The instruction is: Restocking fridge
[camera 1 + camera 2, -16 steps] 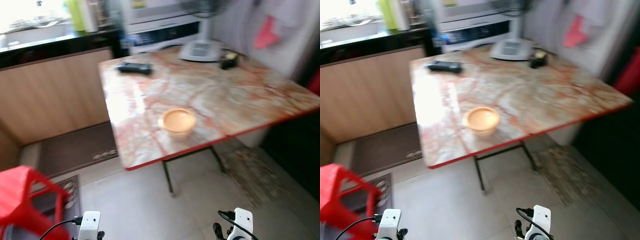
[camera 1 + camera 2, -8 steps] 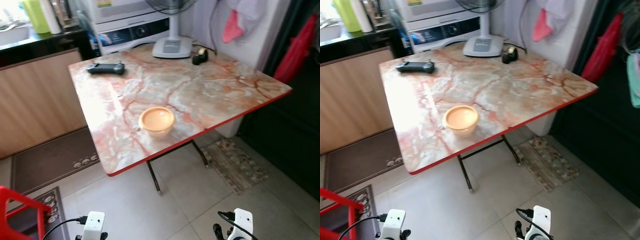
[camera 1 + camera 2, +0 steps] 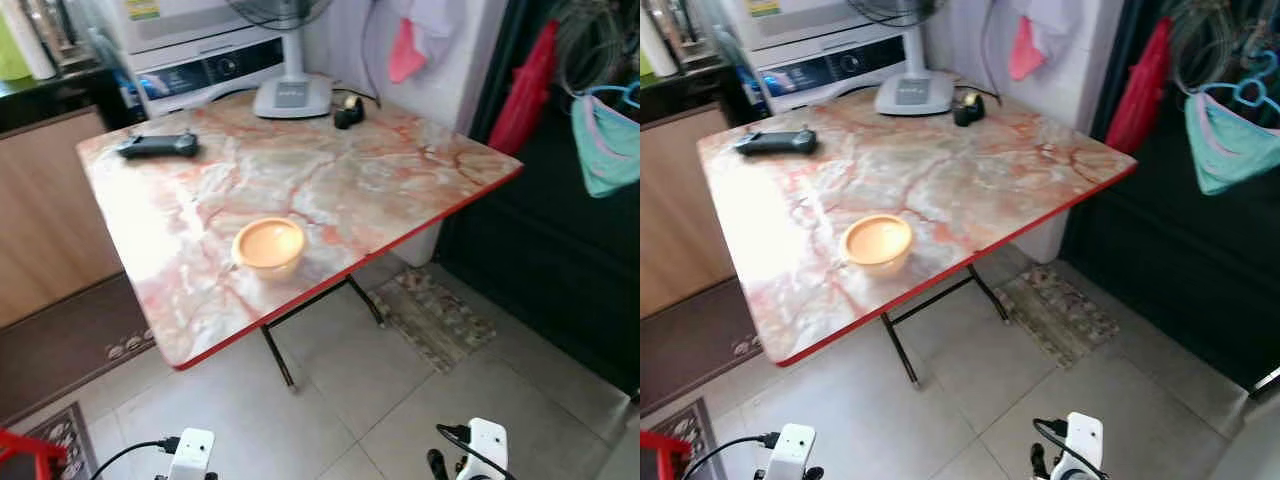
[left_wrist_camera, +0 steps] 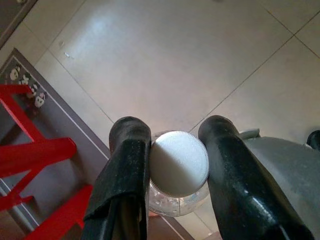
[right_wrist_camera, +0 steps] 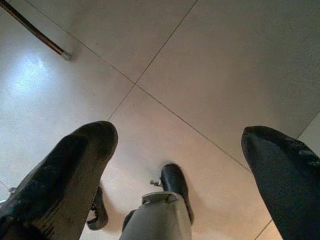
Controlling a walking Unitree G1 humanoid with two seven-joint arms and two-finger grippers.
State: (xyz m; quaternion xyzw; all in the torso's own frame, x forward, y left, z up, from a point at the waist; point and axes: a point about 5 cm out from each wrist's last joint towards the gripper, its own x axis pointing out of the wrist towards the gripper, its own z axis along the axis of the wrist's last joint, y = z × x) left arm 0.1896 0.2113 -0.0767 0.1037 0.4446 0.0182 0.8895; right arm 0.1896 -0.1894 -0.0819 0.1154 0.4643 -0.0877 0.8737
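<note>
The left gripper (image 4: 172, 150) hangs low over the pale tiled floor (image 4: 165, 65), its two black fingers clamped on a clear bottle with a white ribbed cap (image 4: 179, 164) (a red plastic stool (image 4: 35, 160) stands just beside it). The right gripper (image 5: 180, 150) hangs with fingers spread wide, holding nothing. Ahead, a marble-patterned folding table with red edging (image 3: 330, 170) carries a round orange plastic bowl (image 3: 268, 245) near its front edge and a black remote control (image 3: 157, 146) towards the back.

On the table (image 3: 400, 180), a bowl (image 3: 268, 244) sits near the front edge, a remote (image 3: 157, 146) behind it.
</note>
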